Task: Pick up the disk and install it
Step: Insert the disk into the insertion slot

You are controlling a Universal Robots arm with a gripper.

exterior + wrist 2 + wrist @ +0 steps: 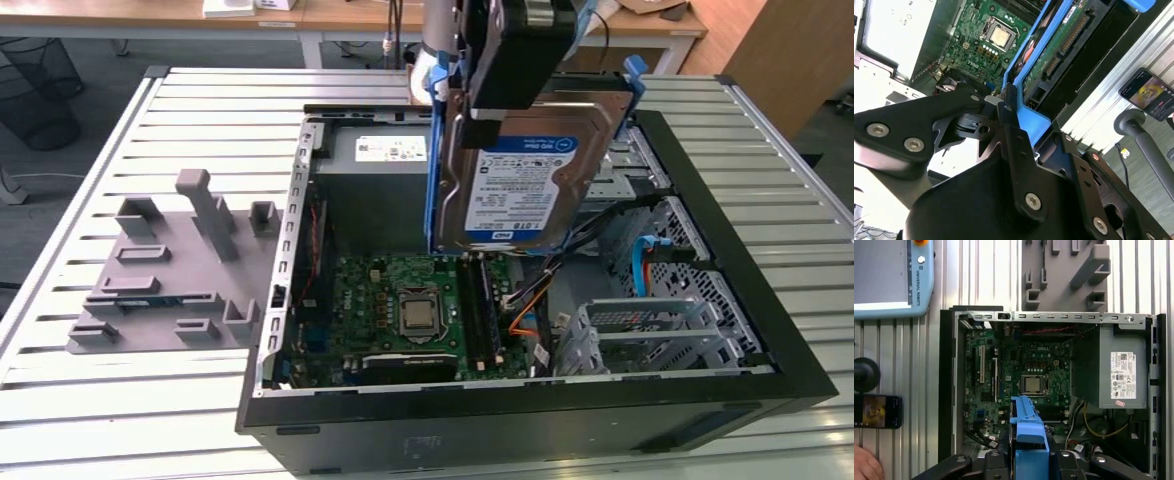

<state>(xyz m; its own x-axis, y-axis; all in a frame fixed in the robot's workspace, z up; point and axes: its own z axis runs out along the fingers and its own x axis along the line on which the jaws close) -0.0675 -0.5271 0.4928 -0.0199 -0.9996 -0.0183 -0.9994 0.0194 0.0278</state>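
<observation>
The disk (534,180) hangs upright over the open computer case (747,330), its blue-and-white label facing the exterior view. A bright blue carrier frame (437,160) runs along its edge. My gripper (483,100) comes down from above and is shut on the disk's upper part. In the second wrist view the black fingers (1010,125) clamp the blue frame (1026,105), with the computer's green motherboard beyond. In the first wrist view the blue frame (1026,435) sticks out between the fingers (996,465), above the motherboard (1024,375).
Inside the case are a grey power-supply box (380,190), the motherboard (407,310) and a metal drive cage (654,330). A grey fixture plate (174,270) lies on the slatted table at the exterior view's left. A phone (876,411), a pendant (889,277) and a hand (864,465) are beside the case.
</observation>
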